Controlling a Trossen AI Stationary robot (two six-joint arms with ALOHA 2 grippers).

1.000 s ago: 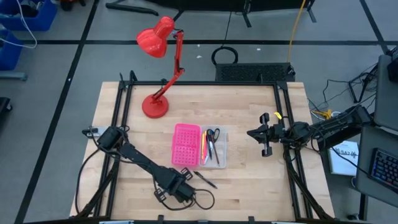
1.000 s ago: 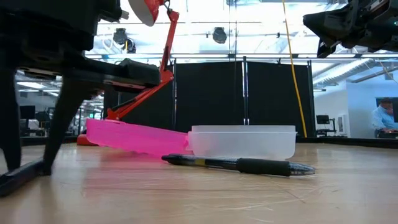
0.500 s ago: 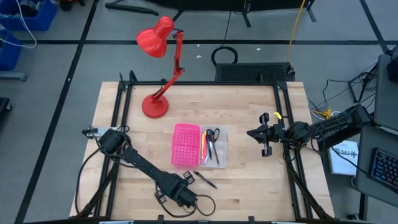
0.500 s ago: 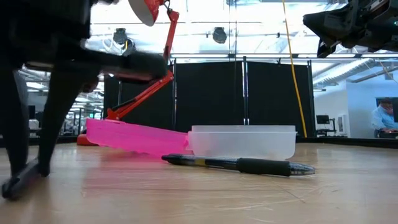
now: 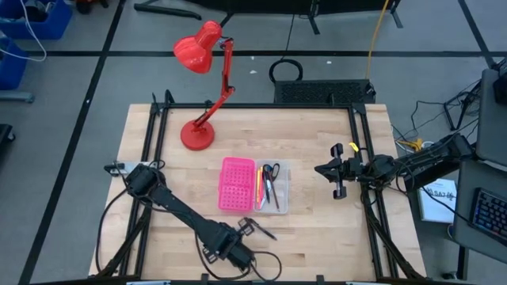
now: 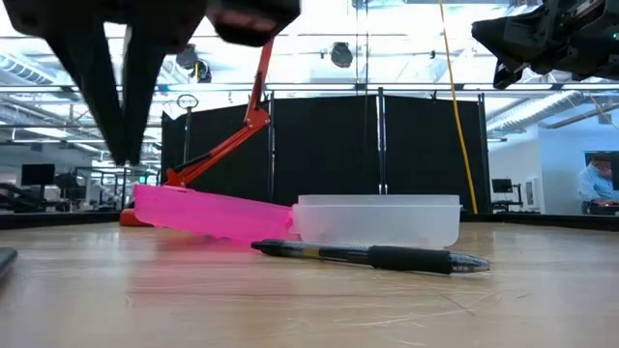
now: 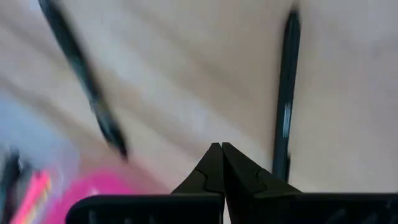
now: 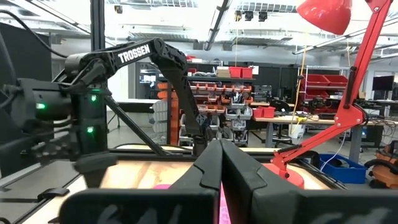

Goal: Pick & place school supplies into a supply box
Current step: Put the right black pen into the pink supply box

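The supply box lies open mid-table, its pink half (image 5: pixel 237 185) joined to a clear tray (image 5: pixel 275 190) that holds small scissors and several pens. A black pen (image 6: pixel 372 256) lies on the wood just in front of the box. The left wrist view shows that pen (image 7: pixel 84 74) and a second black pen (image 7: pixel 286 93), both on the table. My left gripper (image 7: pixel 221 149) hangs above the table near its front edge, pointing down, shut with nothing between its fingers. My right gripper (image 8: pixel 221 152) waits shut at the table's right edge.
A red desk lamp (image 5: pixel 202 87) stands at the far left of the table, its head beyond the far edge. Black frame rails (image 5: pixel 154 158) run along the table's left and right sides. Bare wood (image 5: pixel 317 229) lies between the box and the front right corner.
My left gripper has shut its fingers and risen straight up off the table, with nothing in them. The black pen in front of the box lies where it was.
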